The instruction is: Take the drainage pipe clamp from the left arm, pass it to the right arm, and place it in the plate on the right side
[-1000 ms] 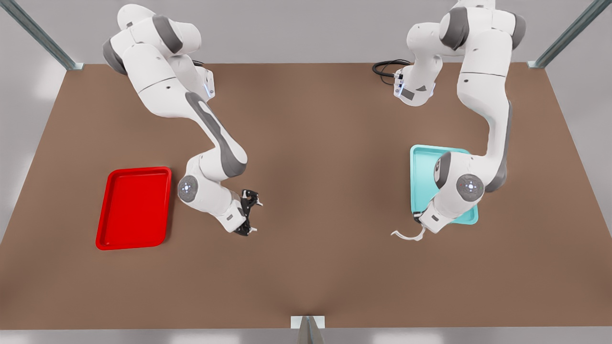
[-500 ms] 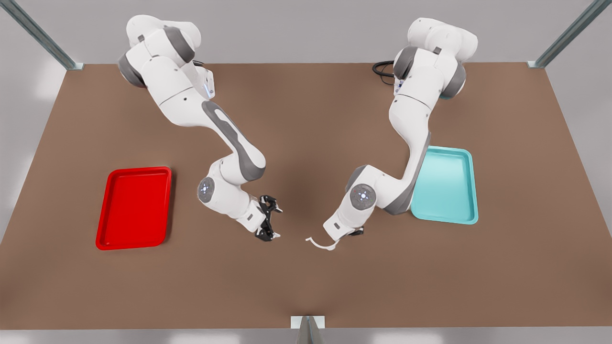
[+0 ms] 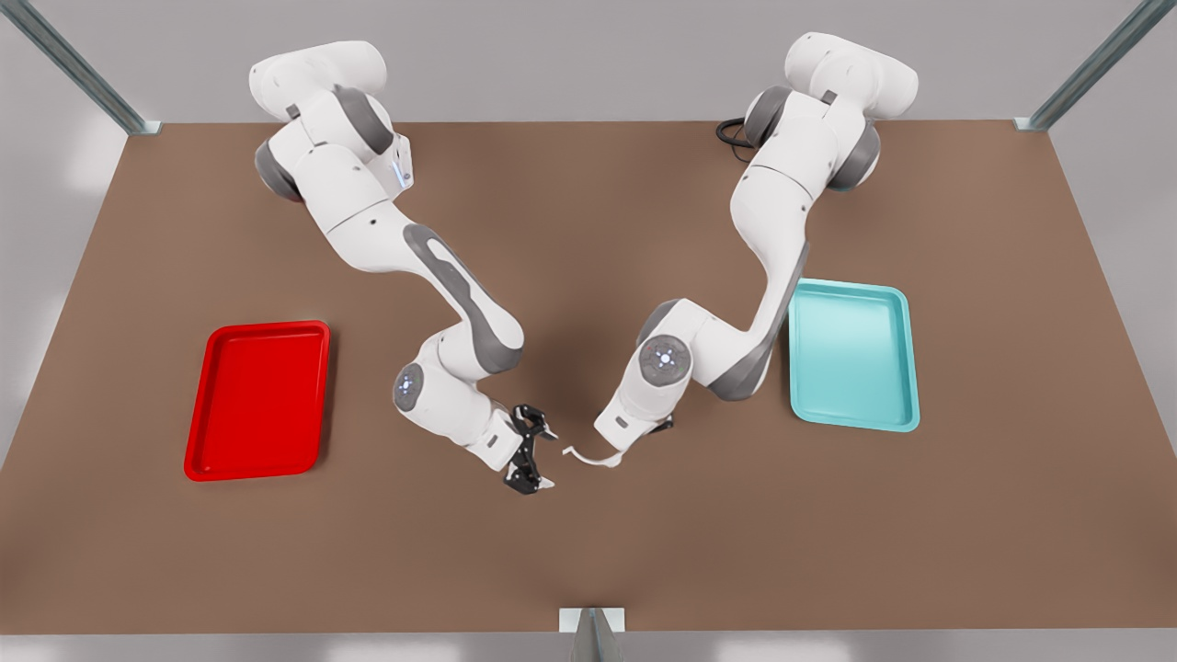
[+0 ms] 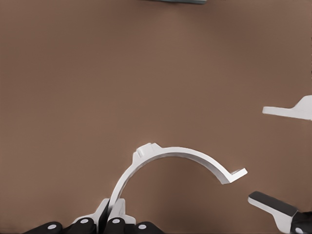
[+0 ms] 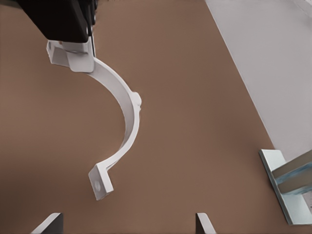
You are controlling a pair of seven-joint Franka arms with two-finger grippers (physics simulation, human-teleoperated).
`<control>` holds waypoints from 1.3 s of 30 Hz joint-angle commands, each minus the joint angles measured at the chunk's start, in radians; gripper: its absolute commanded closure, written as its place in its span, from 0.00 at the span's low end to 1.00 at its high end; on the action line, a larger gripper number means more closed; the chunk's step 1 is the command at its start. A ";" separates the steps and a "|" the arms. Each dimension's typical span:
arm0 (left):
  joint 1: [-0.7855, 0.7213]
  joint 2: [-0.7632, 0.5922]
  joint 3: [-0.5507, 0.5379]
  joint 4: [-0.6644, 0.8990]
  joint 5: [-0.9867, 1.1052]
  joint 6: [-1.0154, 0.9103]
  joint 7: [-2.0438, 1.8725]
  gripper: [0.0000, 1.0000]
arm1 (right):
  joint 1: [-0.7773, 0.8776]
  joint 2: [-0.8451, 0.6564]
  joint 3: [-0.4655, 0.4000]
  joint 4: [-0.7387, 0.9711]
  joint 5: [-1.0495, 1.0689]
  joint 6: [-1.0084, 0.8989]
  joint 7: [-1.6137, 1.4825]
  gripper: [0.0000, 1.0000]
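The white half-ring drainage pipe clamp [image 3: 588,457] hangs just above the table's middle, near the front. My left gripper [image 3: 627,447], on the arm at the front view's right, is shut on one of the clamp's end tabs. In the left wrist view that gripper [image 4: 111,222] pinches the tab and the clamp [image 4: 170,153] arches away from it. My right gripper [image 3: 544,457], on the other arm, is open and faces the clamp's free end, a short gap off. From its wrist the clamp [image 5: 127,109] hangs ahead of its spread fingertips [image 5: 48,223]. The red plate [image 3: 257,400] lies at the front view's left.
A teal tray [image 3: 855,354] lies at the front view's right, beside the left arm's elbow. A metal post foot [image 3: 591,621] stands at the table's front edge, also seen from the right wrist [image 5: 287,183]. A black cable [image 3: 731,131] coils at the far edge.
The left arm swung from over the teal tray to the table's middle, carrying the clamp. The right gripper moved toward it, closing the gap to the clamp's free end.
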 commanded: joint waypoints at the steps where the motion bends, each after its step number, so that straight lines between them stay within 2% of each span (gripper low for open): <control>1: 0.000 0.004 -0.004 0.004 -0.004 -0.004 -0.184 0.79 | 0.001 0.001 0.000 0.004 0.000 0.003 -0.039 0.00; 8: -0.009 0.032 -0.015 0.038 -0.003 -0.001 -0.197 0.79 | 0.024 0.052 -0.001 0.081 -0.003 0.008 -0.011 0.00; 24: -0.028 0.035 -0.004 0.043 0.003 0.026 -0.213 0.79 | 0.099 0.110 -0.014 0.102 -0.014 0.095 0.025 0.01; 25: -0.028 0.036 -0.004 0.043 0.003 0.026 -0.213 0.79 | 0.099 0.112 -0.014 0.102 -0.014 0.095 0.025 0.05; 27: -0.029 0.036 -0.004 0.043 0.003 0.028 -0.213 0.79 | 0.099 0.112 -0.015 0.102 -0.015 0.095 0.024 0.35; 30: -0.029 0.039 -0.004 0.049 0.003 0.028 -0.211 0.79 | 0.099 0.112 -0.021 0.102 -0.018 0.095 0.024 0.69; 31: -0.029 0.039 -0.004 0.047 0.003 0.026 -0.213 0.68 | 0.099 0.112 -0.021 0.102 -0.018 0.095 0.024 0.76; 34: -0.029 0.039 -0.003 0.047 0.003 0.026 -0.223 0.67 | 0.096 0.106 -0.021 0.099 -0.017 0.095 0.041 0.79; 35: -0.028 0.039 -0.001 0.049 0.005 0.026 -0.223 0.00 | 0.096 0.106 -0.023 0.096 -0.015 0.095 0.048 0.79; 39: -0.026 0.030 0.013 0.047 0.005 -0.012 -0.220 0.00 | 0.091 0.103 -0.030 0.088 -0.014 0.094 0.048 0.79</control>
